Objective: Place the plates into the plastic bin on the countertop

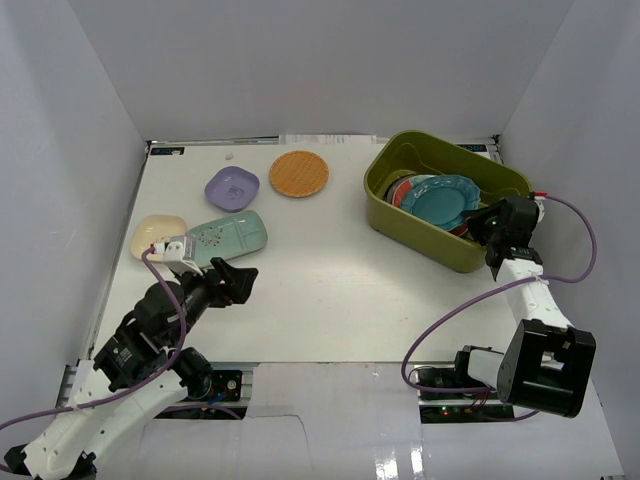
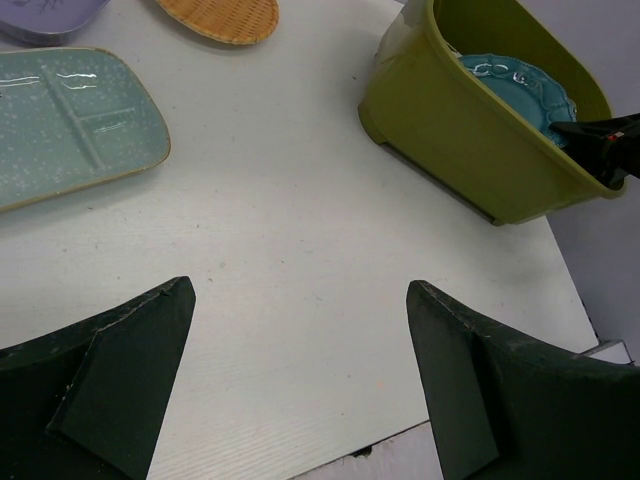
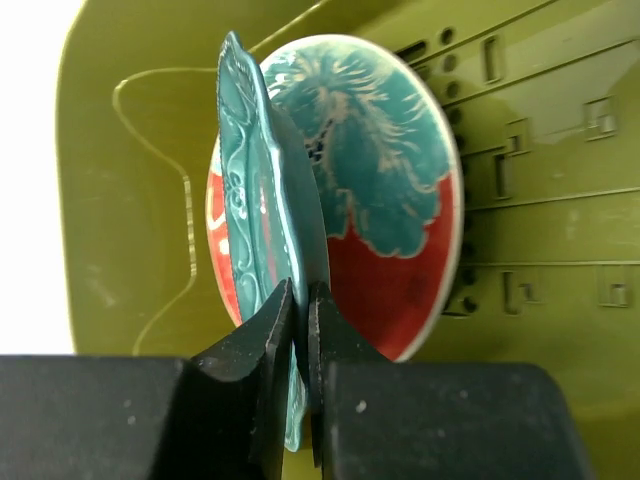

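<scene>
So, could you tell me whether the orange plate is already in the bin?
No, the orange plate lies on the countertop, outside the bin.

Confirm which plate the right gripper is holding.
The teal scalloped round plate, pinched by its rim in the right gripper in the olive-green plastic bin; nothing else is gripped.

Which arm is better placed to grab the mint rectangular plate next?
Left. The left gripper is open just beside the mint plate, while the right gripper is shut on the teal plate at the bin.
</scene>
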Controlling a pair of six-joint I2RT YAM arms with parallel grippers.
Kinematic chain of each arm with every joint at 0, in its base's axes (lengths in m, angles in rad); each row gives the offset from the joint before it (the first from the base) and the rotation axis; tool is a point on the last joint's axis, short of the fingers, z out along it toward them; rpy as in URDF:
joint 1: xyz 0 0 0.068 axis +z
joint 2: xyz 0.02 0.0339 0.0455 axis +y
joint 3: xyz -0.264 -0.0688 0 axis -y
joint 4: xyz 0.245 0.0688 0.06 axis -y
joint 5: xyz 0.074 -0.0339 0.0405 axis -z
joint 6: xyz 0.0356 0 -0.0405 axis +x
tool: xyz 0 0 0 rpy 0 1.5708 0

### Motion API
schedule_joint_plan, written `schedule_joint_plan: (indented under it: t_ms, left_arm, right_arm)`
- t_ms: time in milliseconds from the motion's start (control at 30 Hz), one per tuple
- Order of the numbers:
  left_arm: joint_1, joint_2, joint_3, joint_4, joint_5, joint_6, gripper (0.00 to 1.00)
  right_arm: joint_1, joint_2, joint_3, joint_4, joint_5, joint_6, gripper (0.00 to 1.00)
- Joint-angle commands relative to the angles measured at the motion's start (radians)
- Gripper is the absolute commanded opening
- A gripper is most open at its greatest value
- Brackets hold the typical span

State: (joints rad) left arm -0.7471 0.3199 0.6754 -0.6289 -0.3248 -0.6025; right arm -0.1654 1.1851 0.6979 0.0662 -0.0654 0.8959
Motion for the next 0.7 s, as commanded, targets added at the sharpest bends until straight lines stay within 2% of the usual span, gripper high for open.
schedule_joint_plan:
  t_ms: [0, 100, 133, 333, 400, 433, 500, 533, 633, 667]
  left_arm:
    - [0.006, 0.010, -0.004, -0.005, 0.006, 0.001, 0.98]
    - [0.008, 0.013, -0.004, -0.005, 0.004, 0.000, 0.98]
    - [0.008, 0.015, -0.004, -0.006, 0.006, 0.001, 0.98]
    - [0.008, 0.010, -0.005, -0.008, 0.001, 0.000, 0.98]
    - [0.008, 0.008, -0.005, -0.008, -0.002, -0.002, 0.98]
    - [0.008, 0.007, -0.005, -0.006, -0.003, -0.002, 0.98]
    - [0.008, 0.008, -0.005, -0.006, -0.003, -0.002, 0.98]
    - [0.008, 0.008, -0.004, -0.008, -0.002, -0.002, 0.98]
    - [0.008, 0.011, -0.004, -0.008, 0.001, -0.002, 0.98]
    - [0.008, 0.011, -0.004, -0.008, 0.001, -0.002, 0.98]
  right_arm:
    - [-0.005, -0.041, 0.025, 0.155, 0.001, -0.024, 0.08]
    - [-0.005, -0.035, 0.037, 0.106, 0.025, -0.074, 0.22]
    - [-0.005, -0.025, 0.041, 0.093, 0.029, -0.087, 0.31]
    - [-0.005, 0.004, 0.081, -0.003, 0.050, -0.173, 0.53]
    - [-0.005, 0.004, 0.107, -0.037, 0.064, -0.198, 0.56]
    - [-0.005, -0.002, 0.117, -0.055, 0.096, -0.219, 0.66]
    - [-0.005, -0.015, 0.135, -0.103, 0.118, -0.244, 0.75]
    - [-0.005, -0.028, 0.159, -0.115, 0.124, -0.264, 0.82]
    - [-0.005, -0.071, 0.202, -0.158, 0.145, -0.294, 0.95]
    - [-0.005, -0.084, 0.212, -0.166, 0.145, -0.298, 0.96]
